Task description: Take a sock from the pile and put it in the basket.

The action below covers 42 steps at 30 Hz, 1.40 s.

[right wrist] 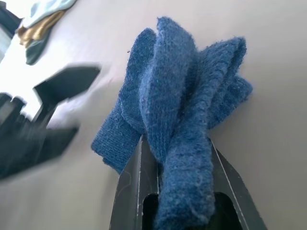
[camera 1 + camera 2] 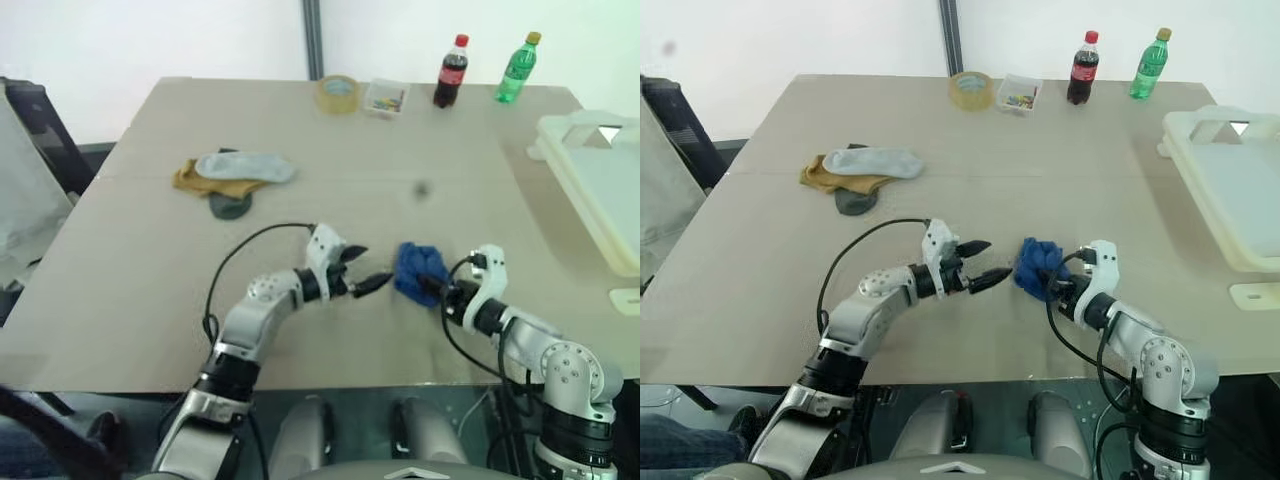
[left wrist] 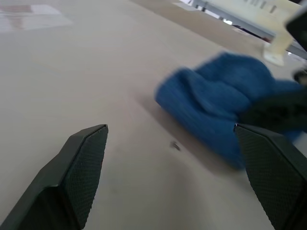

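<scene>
A bunched blue sock (image 1: 177, 110) sits pinched between the closed fingers of the right hand (image 2: 440, 292), low over the tabletop (image 2: 330, 160) near its front edge. The left hand (image 2: 362, 270), fingers spread wide and empty, hangs just beside the sock. The pile (image 2: 232, 178) lies well apart toward the far left. The basket (image 2: 600, 180) stands at the right edge. A tape roll (image 2: 338, 93), small clear box (image 2: 385, 98) and two bottles (image 2: 451, 70) line the far edge.
</scene>
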Each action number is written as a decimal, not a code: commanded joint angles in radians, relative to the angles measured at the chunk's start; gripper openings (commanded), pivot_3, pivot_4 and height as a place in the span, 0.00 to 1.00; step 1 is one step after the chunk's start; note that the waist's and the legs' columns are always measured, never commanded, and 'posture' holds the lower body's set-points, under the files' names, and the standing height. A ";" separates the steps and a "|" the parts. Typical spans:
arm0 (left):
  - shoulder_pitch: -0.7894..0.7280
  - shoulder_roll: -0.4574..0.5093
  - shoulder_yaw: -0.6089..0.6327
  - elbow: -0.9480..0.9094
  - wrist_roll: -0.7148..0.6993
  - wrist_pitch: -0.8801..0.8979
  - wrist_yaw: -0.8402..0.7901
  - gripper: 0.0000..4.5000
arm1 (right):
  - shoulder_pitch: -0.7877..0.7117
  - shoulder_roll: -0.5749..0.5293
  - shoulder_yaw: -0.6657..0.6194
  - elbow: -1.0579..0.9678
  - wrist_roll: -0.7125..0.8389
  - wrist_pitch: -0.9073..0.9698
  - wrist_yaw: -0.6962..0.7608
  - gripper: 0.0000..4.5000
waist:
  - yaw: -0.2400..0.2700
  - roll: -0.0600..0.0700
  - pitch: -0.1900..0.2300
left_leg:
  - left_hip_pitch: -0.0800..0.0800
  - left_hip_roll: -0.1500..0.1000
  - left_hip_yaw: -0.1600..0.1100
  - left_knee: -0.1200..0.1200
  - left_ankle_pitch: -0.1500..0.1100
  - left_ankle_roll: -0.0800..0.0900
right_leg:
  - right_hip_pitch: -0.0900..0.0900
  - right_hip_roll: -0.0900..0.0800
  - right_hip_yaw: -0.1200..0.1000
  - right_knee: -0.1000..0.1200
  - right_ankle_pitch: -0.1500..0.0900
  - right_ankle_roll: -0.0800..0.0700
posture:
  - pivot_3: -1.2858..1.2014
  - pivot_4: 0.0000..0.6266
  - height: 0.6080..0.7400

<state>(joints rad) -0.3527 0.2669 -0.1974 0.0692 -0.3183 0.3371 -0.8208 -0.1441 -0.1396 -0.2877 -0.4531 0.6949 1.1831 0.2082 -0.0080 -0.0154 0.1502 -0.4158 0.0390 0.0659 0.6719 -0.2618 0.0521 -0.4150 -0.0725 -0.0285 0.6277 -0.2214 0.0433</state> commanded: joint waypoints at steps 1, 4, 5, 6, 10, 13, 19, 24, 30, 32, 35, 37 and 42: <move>0.014 -0.011 0.004 -0.085 -0.020 -0.068 -0.032 1.00 | -0.080 -0.056 -0.123 -0.077 0.054 0.064 -0.071 0.00 | 0.002 0.001 0.001 | 0.000 0.000 0.000 0.000 0.000 0.000 | 0.000 0.000 0.000 0.000 0.000 0.000 | 0.52 0.24 1.00; 0.015 -0.020 -0.001 -0.111 -0.002 -0.138 -0.037 1.00 | -0.175 -0.104 -0.248 -0.077 0.133 0.169 -0.111 0.00 | 0.003 0.002 0.001 | -0.001 0.000 0.000 0.000 0.000 0.000 | -0.001 0.000 0.000 0.000 0.000 0.000 | 0.52 0.24 1.00; 0.010 -0.029 0.000 -0.114 -0.003 -0.152 -0.034 1.00 | -0.205 -0.120 -0.287 -0.066 0.149 0.206 -0.124 0.00 | 0.003 0.002 0.001 | -0.001 0.000 0.000 0.000 0.000 0.000 | -0.001 0.000 0.000 0.000 0.002 0.003 | 0.52 0.24 1.00; 0.005 -0.035 0.000 -0.114 -0.002 -0.164 -0.032 1.00 | -0.233 -0.135 -0.319 -0.054 0.160 0.239 -0.135 0.00 | 0.003 0.002 0.001 | -0.001 0.000 0.000 -0.001 0.000 0.000 | -0.001 0.000 0.000 0.000 0.002 0.003 | 0.52 0.24 1.00; -0.030 -0.069 -0.004 -0.114 -0.017 -0.216 -0.051 1.00 | -0.406 -0.203 -0.478 0.017 0.164 0.398 -0.177 0.00 | 0.004 0.003 0.002 | -0.001 -0.001 0.000 -0.002 0.000 0.000 | -0.001 0.001 -0.001 0.000 0.002 0.004 | 0.52 0.24 1.00; -0.060 -0.115 0.012 -0.128 -0.065 -0.219 -0.051 1.00 | -0.534 -0.286 -0.565 0.111 0.122 0.431 -0.212 0.00 | 0.006 0.005 0.003 | -0.001 -0.001 0.002 -0.001 0.000 0.000 | -0.001 0.001 0.000 0.000 0.002 0.005 | 0.52 0.24 1.00; -0.095 -0.135 0.008 -0.162 -0.082 -0.222 -0.057 1.00 | -0.731 -0.491 -0.673 0.478 -0.060 0.221 -0.301 0.00 | 0.011 0.005 0.003 | -0.002 -0.003 0.004 -0.002 0.000 0.001 | -0.002 0.002 0.002 -0.001 0.002 0.005 | 0.52 0.24 1.00; -0.110 -0.140 0.001 -0.167 -0.075 -0.230 -0.049 1.00 | -0.826 -0.556 -0.743 0.801 -0.154 -0.058 -0.412 0.00 | 0.010 0.005 0.003 | -0.001 -0.003 0.007 -0.003 0.000 0.001 | -0.002 0.002 0.002 -0.001 0.002 0.005 | 0.52 0.24 1.00; -0.122 -0.151 0.012 -0.148 -0.073 -0.232 -0.027 1.00 | -0.873 -0.570 -0.816 1.039 -0.148 -0.274 -0.536 0.11 | 0.000 0.007 0.004 | -0.001 -0.003 0.008 -0.003 0.000 0.001 | -0.003 0.003 0.005 -0.001 0.002 0.006 | 0.52 0.24 1.00; -0.124 -0.150 0.013 -0.144 -0.068 -0.240 -0.021 1.00 | -0.868 -0.563 -0.819 1.055 -0.127 -0.279 -0.548 0.11 | -0.002 0.009 0.005 | -0.001 -0.003 0.008 -0.003 0.000 0.001 | -0.003 0.003 0.006 -0.001 0.003 0.006 | 0.52 0.24 1.00; -0.123 -0.147 0.014 -0.146 -0.066 -0.241 -0.014 1.00 | -0.859 -0.556 -0.810 1.043 -0.118 -0.303 -0.580 0.11 | -0.002 0.009 0.005 | -0.001 -0.003 0.008 -0.003 0.000 0.001 | -0.004 0.003 0.007 -0.001 0.003 0.006 | 0.52 0.24 1.00; -0.119 -0.145 0.017 -0.150 -0.070 -0.230 -0.007 1.00 | -0.850 -0.544 -0.784 0.979 -0.146 -0.358 -0.637 0.11 | -0.001 0.010 0.005 | -0.001 -0.003 0.008 -0.003 0.000 0.001 | -0.004 0.003 0.007 -0.001 0.003 0.006 | 0.52 0.24 1.00; -0.115 -0.134 0.026 -0.136 -0.072 -0.229 -0.004 1.00 | -0.918 -0.445 -0.840 0.787 -0.034 -0.327 -0.795 0.11 | -0.006 0.012 0.005 | -0.001 -0.002 0.009 -0.003 0.000 0.001 | -0.004 0.003 0.009 0.000 0.003 0.007 | 0.52 0.24 1.00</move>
<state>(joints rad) -0.4663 0.1319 -0.1813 -0.0495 -0.3833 0.1224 -0.8239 -1.0237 -0.5842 -1.1010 0.4168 0.6071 0.8517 -0.5376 -0.0139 -0.0035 0.1555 -0.4162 0.0370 0.0749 0.6693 -0.2620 0.0530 -0.4193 -0.0692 -0.0196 0.6277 -0.2181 0.0504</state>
